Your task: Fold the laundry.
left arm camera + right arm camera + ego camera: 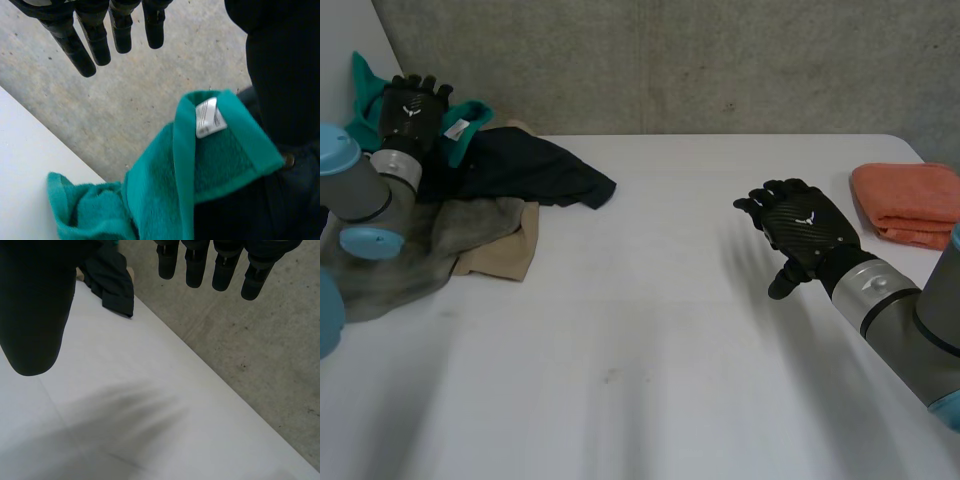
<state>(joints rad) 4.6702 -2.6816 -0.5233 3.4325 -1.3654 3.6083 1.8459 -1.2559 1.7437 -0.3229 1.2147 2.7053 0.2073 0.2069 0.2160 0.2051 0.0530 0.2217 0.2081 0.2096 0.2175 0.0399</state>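
Note:
A pile of laundry lies at the table's far left: a teal towel (470,112) with a white tag, a dark navy garment (535,170), a grey cloth (410,255) and a tan cloth (510,250). My left hand (412,108) hovers over the teal towel, fingers straight, holding nothing. The left wrist view has the teal towel (210,165) below its fingers (95,45), with the white tag (209,117) showing. My right hand (805,230) hangs open above the bare table at the right. Its fingers (200,265) are straight, and the navy garment (112,282) lies far off.
A folded orange towel (910,200) sits at the far right edge of the white table (650,330). A grey concrete wall (720,60) runs behind the table.

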